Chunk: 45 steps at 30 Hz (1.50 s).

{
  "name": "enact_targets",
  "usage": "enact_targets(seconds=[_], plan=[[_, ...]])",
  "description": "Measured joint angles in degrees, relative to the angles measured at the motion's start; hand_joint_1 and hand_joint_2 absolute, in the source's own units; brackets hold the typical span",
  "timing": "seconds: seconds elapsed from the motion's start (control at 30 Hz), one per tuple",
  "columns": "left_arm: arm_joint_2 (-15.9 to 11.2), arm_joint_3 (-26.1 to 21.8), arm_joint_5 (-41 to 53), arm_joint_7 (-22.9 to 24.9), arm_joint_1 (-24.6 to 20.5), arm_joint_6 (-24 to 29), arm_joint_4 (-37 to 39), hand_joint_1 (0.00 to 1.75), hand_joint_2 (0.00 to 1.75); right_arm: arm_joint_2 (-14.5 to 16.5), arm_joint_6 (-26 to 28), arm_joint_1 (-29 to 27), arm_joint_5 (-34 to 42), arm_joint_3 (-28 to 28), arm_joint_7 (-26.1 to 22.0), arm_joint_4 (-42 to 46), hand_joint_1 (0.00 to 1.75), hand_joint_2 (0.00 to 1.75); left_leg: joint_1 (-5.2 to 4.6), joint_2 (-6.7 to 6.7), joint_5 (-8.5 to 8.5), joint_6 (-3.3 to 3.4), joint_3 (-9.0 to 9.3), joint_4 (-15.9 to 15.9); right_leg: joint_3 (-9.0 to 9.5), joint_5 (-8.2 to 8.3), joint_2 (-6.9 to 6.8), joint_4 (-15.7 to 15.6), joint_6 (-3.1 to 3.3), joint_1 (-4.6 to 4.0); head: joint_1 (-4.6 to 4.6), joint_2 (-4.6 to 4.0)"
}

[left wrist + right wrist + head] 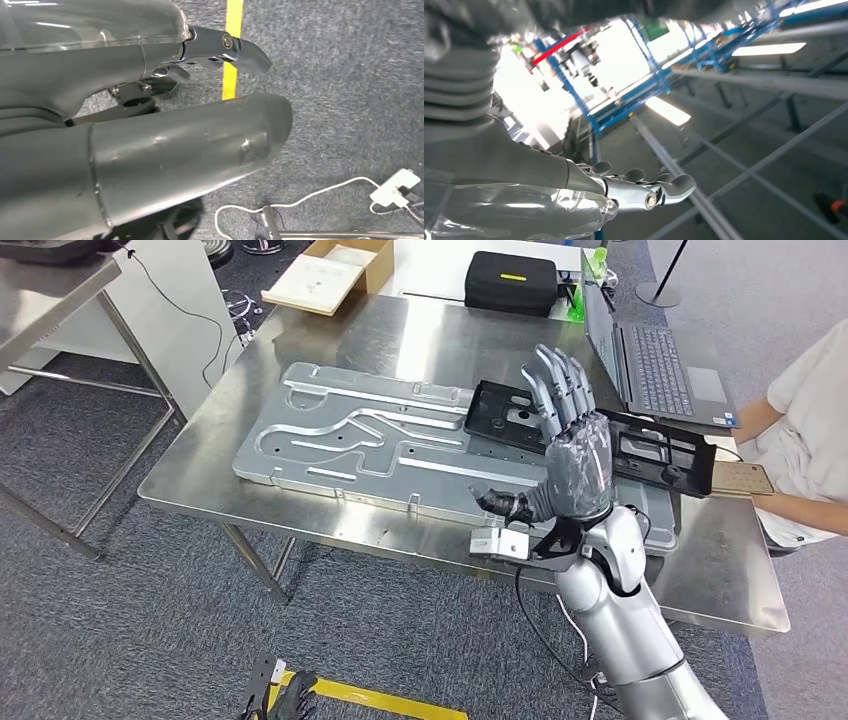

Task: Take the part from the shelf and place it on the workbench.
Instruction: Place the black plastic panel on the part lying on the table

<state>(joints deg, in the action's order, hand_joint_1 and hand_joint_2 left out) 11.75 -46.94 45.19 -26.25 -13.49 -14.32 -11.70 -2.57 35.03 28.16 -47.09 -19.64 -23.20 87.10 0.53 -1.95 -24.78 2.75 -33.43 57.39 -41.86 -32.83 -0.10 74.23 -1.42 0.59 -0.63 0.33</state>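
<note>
Resting on workbench (300, 530): black part (600, 435), laptop (655, 365).

A stainless steel table (300, 510) with thin metal legs stands on grey carpet (120, 640). Near its front edge, a yellow line (380, 700) is taped along the floor. Beyond the table's far edge lie an open cardboard box (335, 270) and a black case (512, 282); to the table's far left stands a second metal table (60, 280) with a white panel (185, 310) beside it. A white cable (300, 202) trails over the carpet. Overhead, long ceiling lights (766, 49) glow among blue steel racking (624, 100).
</note>
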Motion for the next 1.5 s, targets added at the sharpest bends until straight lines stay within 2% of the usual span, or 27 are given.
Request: enact_targets(seconds=[0.03, 0.07, 0.1, 0.17, 0.23, 0.3, 0.37, 0.43, 0.5, 0.53, 0.6, 0.7, 0.73, 0.8, 0.83, 0.9, 0.97, 1.03, 1.1, 1.13, 1.2, 1.27, 1.3, 1.33, 1.4, 1.47, 1.5], plan=[[-0.04, -0.1, -0.02, -0.02, 0.24, -0.19, -0.01, 0.0, 0.0, 0.03, 0.05, -0.33, 0.2, -0.43, 0.01, 0.13, 0.0, 1.75, -0.01, -0.43, -0.02, -0.03, -0.03, 0.11, 0.06, 0.65, 0.03, 0.05, -0.04, 0.09, 0.0, 0.0], [-0.07, -0.19, -0.08, -0.03, 0.42, -0.33, 0.0, 0.0, 0.0, 0.08, 0.12, -0.49, 0.42, -0.78, 0.01, 0.26, 0.0, 1.75, -0.01, -0.92, -0.06, -0.09, -0.04, 0.27, 1.31, 2.32, 0.19, -2.29, 0.01, 0.18, 0.01, 0.0], [-0.08, -0.28, -0.18, -0.04, 0.53, -0.45, 0.01, 0.0, 0.0, 0.13, 0.19, -0.53, 0.61, -1.03, -0.01, 0.41, 0.0, 1.75, 0.01, -1.43, -0.13, -0.2, -0.06, 0.45, 3.38, 4.38, 0.82, -6.26, 0.15, 0.25, 0.0, 0.0], [-0.06, -0.4, -0.45, -0.05, 0.59, -0.58, 0.01, 0.0, 0.0, 0.22, 0.31, -0.48, 0.78, -1.36, -0.03, 0.67, 0.0, 1.75, -0.04, -2.36, -0.24, -0.69, -0.35, 0.84, 6.88, 6.65, 2.72, -13.11, 0.49, 0.33, 0.01, 0.0], [-0.05, -0.47, -0.66, -0.08, 0.65, -0.61, 0.01, 0.0, 0.0, 0.33, 0.41, -0.49, 0.8, -1.6, -0.03, 0.83, 0.0, 1.75, 0.08, -3.21, -0.14, -1.4, -0.75, 0.94, 7.76, 6.68, 3.35, -15.11, 0.71, 0.2, 0.02, 0.0], [-0.09, -0.54, -0.72, -0.11, 0.89, -0.65, 0.01, 0.0, 0.0, 0.47, 0.5, -0.46, 0.8, -1.82, -0.04, 0.96, 0.0, 1.75, 0.2, -3.77, -0.01, -2.09, -0.98, 0.85, 7.86, 6.95, 2.23, -15.5, 1.17, 0.29, 0.03, 0.0], [-0.16, -0.61, -0.71, -0.13, 1.11, -0.69, 0.01, 0.0, 0.0, 0.71, 0.59, -0.38, 0.79, -2.0, -0.04, 1.01, 0.0, 1.75, 0.05, -1.88, -1.43, -2.67, -1.98, 2.85, 8.14, 7.25, 0.98, -16.15, 1.95, 0.58, 0.16, 0.0], [-0.19, -0.67, -0.74, -0.15, 1.13, -0.79, 0.01, 0.0, 0.0, 0.87, 0.66, -0.39, 0.83, -2.13, -0.03, 1.02, 0.0, 1.75, 0.1, 0.69, -5.03, -3.13, -5.12, 9.56, 8.21, 7.32, -0.42, -16.38, 2.41, 0.52, 0.32, 0.0], [-0.19, -0.73, -0.78, -0.2, 1.25, -0.92, 0.01, 0.0, 0.0, 0.87, 0.64, -0.46, 0.88, -2.31, -0.04, 1.0, 0.0, 1.75, 0.25, 1.37, -7.42, -3.48, -8.3, 16.13, 8.14, 7.24, -1.88, -16.31, 2.49, 0.43, 0.35, 0.0], [-0.19, -0.75, -0.78, -0.27, 1.39, -0.95, 0.01, 0.0, 0.0, 0.88, 0.6, -0.47, 0.91, -2.46, -0.05, 0.99, 0.0, 1.75, 0.28, 1.51, -7.08, -3.58, -8.59, 16.72, 8.12, 7.16, -2.55, -16.23, 2.45, 0.41, 0.35, 0.0], [-0.22, -0.77, -0.74, -0.55, 1.6, -0.93, 0.01, 0.0, 0.0, 0.89, 0.52, -0.42, 0.96, -2.73, -0.07, 0.98, 0.0, 1.75, 0.29, 2.27, -3.75, -3.53, -5.8, 11.34, 8.17, 6.88, -3.86, -15.92, 2.22, 0.43, 0.35, 0.0], [-0.23, -0.78, -0.62, -1.09, 1.64, -0.85, 0.01, 0.0, 0.0, 0.89, 0.21, -0.22, 1.14, -2.92, -0.1, 0.98, 0.0, 1.75, -0.21, 5.36, -0.71, -2.69, -1.22, 2.05, 8.23, 6.34, -5.42, -15.38, 1.53, 0.01, 0.33, 0.0], [-0.23, -0.78, -0.57, -1.2, 1.69, -0.8, 0.01, 0.0, 0.0, 0.89, 0.1, -0.17, 1.22, -2.97, -0.13, 0.98, 0.0, 1.75, -0.37, 5.64, -0.77, -2.32, -1.03, 1.38, 8.27, 6.26, -5.85, -15.34, 1.29, -0.21, 0.31, 0.0], [-0.23, -0.78, -0.49, -1.33, 1.91, -0.64, 0.01, 0.0, 0.0, 0.92, 0.0, -0.12, 1.39, -3.06, -0.17, 0.98, 0.0, 1.75, -0.38, 4.23, -0.45, -1.62, -1.11, 1.25, 8.49, 6.17, -6.82, -15.42, 0.71, -0.31, 0.3, 0.0], [-0.23, -0.78, -0.42, -1.38, 2.02, -0.56, 0.01, 0.0, 0.0, 0.96, 0.0, -0.08, 1.48, -3.09, -0.19, 0.97, 0.0, 1.75, -0.29, 3.62, -0.28, -1.27, -1.05, 1.06, 8.58, 5.85, -6.48, -15.21, 0.36, -0.16, 0.29, 0.0], [-0.25, -0.77, -0.2, -1.45, 2.05, -0.35, 0.0, 0.0, 0.0, 1.02, 0.03, 0.01, 1.68, -3.09, -0.2, 0.97, 0.0, 1.75, -0.03, 2.47, 0.09, -0.64, -0.92, 0.71, 7.55, 3.55, -3.7, -12.21, -0.18, 0.16, 0.28, 0.0], [-0.26, -0.75, 0.18, -1.52, 1.91, -0.11, -0.01, 0.0, 0.0, 1.02, 0.1, -0.06, 1.8, -3.11, -0.23, 0.86, 0.0, 1.75, 0.03, 1.25, 0.28, -0.34, -1.05, 0.68, 4.3, -0.26, -0.8, -4.92, -0.3, 0.23, 0.28, 0.0], [-0.29, -0.74, 0.42, -1.63, 1.87, 0.04, 0.0, 0.0, 0.0, 1.02, 0.21, -0.26, 1.9, -3.11, -0.35, 0.61, 0.0, 1.75, -0.08, -0.23, 0.35, -0.24, -1.13, 0.78, 1.39, -1.84, -0.2, 0.8, -0.15, 0.17, 0.28, 0.0], [-0.39, -0.73, 0.37, -1.91, 1.89, 0.22, 0.0, 0.0, 0.0, 1.04, 0.31, -0.22, 2.04, -3.11, -0.59, 0.42, 0.0, 1.75, -0.18, -1.84, 0.36, -0.24, -1.12, 0.93, 2.18, 1.08, 0.21, -1.71, 0.35, 0.12, 0.28, 0.0], [-0.44, -0.74, 0.3, -2.08, 1.82, 0.33, -0.01, 0.0, 0.0, 1.1, 0.33, -0.08, 2.13, -3.11, -0.69, 0.38, 0.0, 1.75, -0.22, -2.61, 0.35, -0.26, -1.1, 0.99, 3.85, 3.49, 0.94, -5.69, 0.73, 0.1, 0.28, 0.0], [-0.54, -0.74, 0.05, -2.38, 1.56, 0.5, -0.01, 0.0, 0.0, 1.3, 0.43, 0.3, 2.46, -3.12, -0.84, 0.33, 0.0, 1.75, -0.25, -3.93, 0.43, -0.61, -1.41, 1.14, 6.75, 6.35, 3.69, -12.66, 1.36, 0.18, 0.31, 0.0], [-0.72, -0.76, -0.25, -2.61, 1.3, 0.51, -0.01, 0.0, 0.0, 1.57, 0.63, 0.52, 2.83, -3.12, -1.0, 0.22, 0.0, 1.75, 0.08, -5.06, 0.65, -1.34, -1.93, 1.11, 7.55, 6.62, 5.02, -14.91, 1.56, 0.07, 0.31, 0.0], [-0.86, -0.77, -0.4, -2.65, 1.24, 0.54, -0.01, 0.0, 0.0, 1.73, 0.75, 0.59, 2.96, -3.12, -1.07, 0.15, 0.0, 1.75, 0.26, -5.73, 0.79, -1.77, -2.08, 0.99, 7.63, 6.74, 4.41, -15.19, 1.61, -0.04, 0.29, 0.0], [-1.06, -0.78, -0.52, -2.66, 1.31, 0.59, -0.02, 0.0, 0.0, 1.94, 0.85, 0.65, 3.07, -3.12, -1.14, 0.05, 0.0, 1.75, 0.32, -5.69, 0.81, -2.14, -2.16, 0.95, 7.82, 6.86, 3.71, -15.48, 1.8, 0.04, 0.3, 0.0], [-1.43, -0.78, -0.67, -2.61, 1.42, 0.71, -0.03, 0.0, 0.0, 2.4, 1.04, 0.78, 3.31, -3.14, -1.3, -0.13, 0.0, 1.75, 0.0, -3.12, -0.54, -2.75, -3.11, 2.94, 8.32, 7.1, 2.15, -16.23, 2.37, 0.34, 0.47, 0.0], [-1.6, -0.78, -0.69, -2.55, 1.31, 0.89, -0.03, 0.0, 0.0, 2.68, 1.27, 0.75, 3.57, -3.16, -1.53, -0.32, 0.0, 1.75, -0.1, 0.25, -3.95, -3.15, -6.02, 9.17, 8.59, 7.1, 0.48, -16.54, 2.78, 0.35, 0.61, 0.0], [-1.66, -0.78, -0.69, -2.5, 1.28, 0.99, -0.03, 0.0, 0.0, 2.71, 1.4, 0.67, 3.69, -3.16, -1.68, -0.45, 0.0, 1.75, 0.02, 0.88, -5.57, -3.33, -7.84, 12.94, 8.6, 7.03, -0.39, -16.53, 2.86, 0.27, 0.61, 0.0]])
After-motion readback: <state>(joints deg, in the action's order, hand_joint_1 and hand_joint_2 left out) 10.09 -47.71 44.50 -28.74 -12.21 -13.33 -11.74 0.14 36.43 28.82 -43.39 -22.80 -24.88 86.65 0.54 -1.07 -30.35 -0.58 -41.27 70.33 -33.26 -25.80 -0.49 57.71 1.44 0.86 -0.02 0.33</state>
